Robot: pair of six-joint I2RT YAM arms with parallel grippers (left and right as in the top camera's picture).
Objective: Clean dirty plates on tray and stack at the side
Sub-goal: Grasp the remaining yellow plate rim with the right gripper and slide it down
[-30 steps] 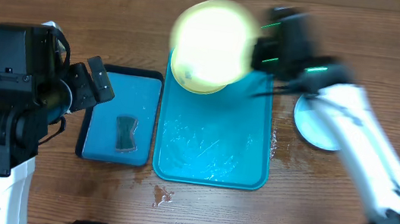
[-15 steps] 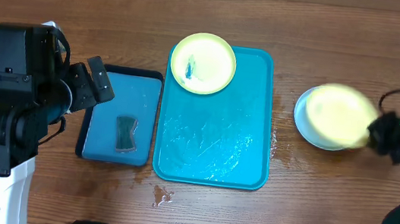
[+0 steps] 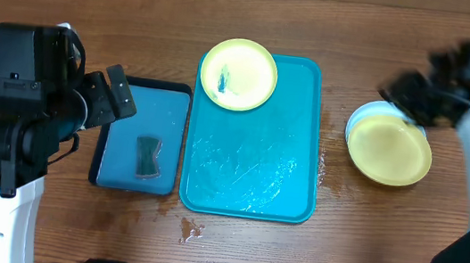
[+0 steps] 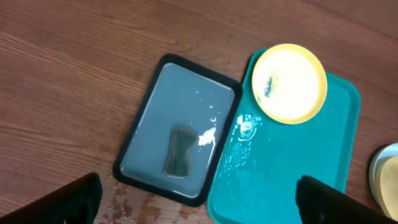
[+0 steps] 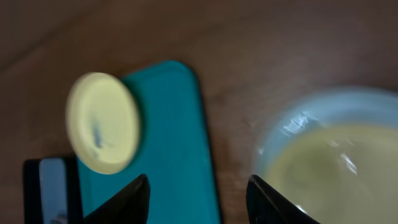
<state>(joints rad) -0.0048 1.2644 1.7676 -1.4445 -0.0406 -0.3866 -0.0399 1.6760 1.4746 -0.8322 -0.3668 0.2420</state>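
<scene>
- R arm is coming in from the right edge, forearm running away toward the far side, wrist turning in toward the table point(image 3: 142, 12) centre; R gripper point(image 3: 406, 95) is hanging over the far rim of the plate stack, blurred in the overhead view
- Its fingers point(image 5: 134, 198) are standing partly apart, nothing btwn them, touching nothing
- Plain yellow plate point(image 3: 390, 151) is sitting on the blue plate point(image 3: 363, 116), right of the tray point(image 3: 247, 182), apart from it
- Smeared yellow plate point(image 3: 238, 74) is lying at the tray's far-left corner, overlapping the far rim
- L arm is hunching at the left; L gripper point(image 3: 116, 97) is hovering by the small tray point(image 3: 125, 109), fingers spread wide, empty
- Sponge point(image 3: 149, 157) is lying in the small tray
</scene>
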